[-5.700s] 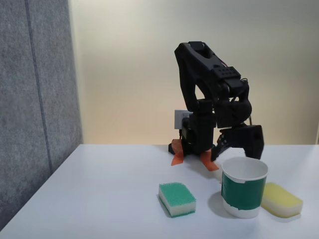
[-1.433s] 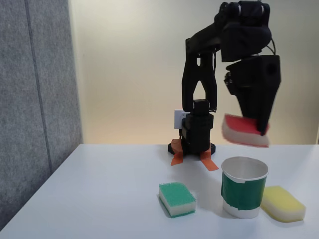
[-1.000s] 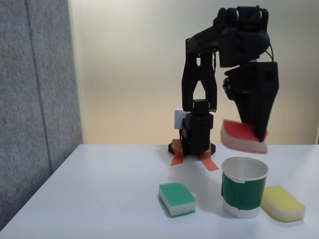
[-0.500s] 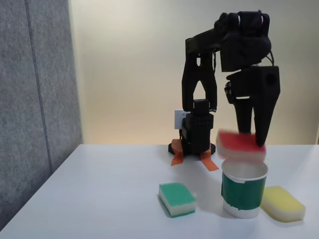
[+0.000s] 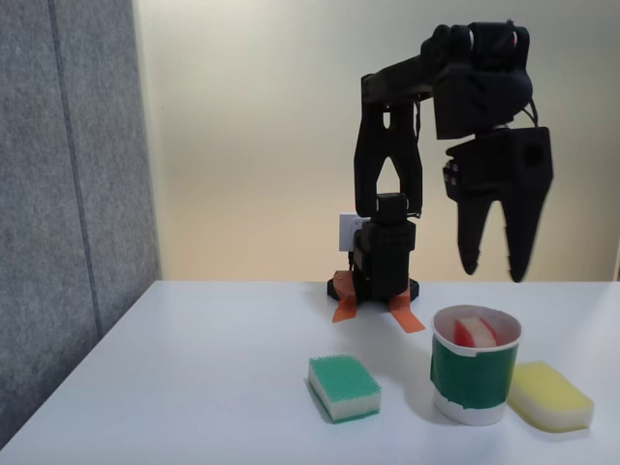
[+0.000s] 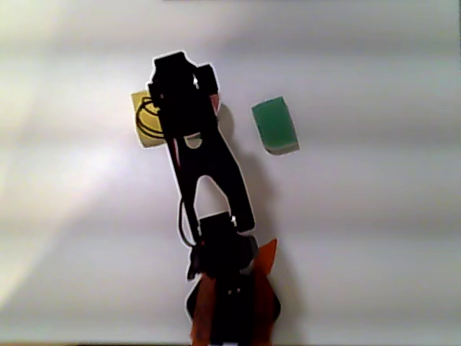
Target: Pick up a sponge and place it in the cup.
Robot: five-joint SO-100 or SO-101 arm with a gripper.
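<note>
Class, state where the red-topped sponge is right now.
In the fixed view, the red-topped sponge sits inside the green-banded cup, right of the green sponge, below the open claw.

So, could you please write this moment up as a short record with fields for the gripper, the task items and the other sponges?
gripper: gripper open, empty, hanging above the cup in the fixed view
sponge: red-topped sponge inside the cup, standing on edge, top just showing at the rim
cup: cup upright on the white table
green sponge: green sponge flat on the table, left of the cup, apart from it
yellow sponge: yellow sponge flat, right of the cup, close beside it
</note>
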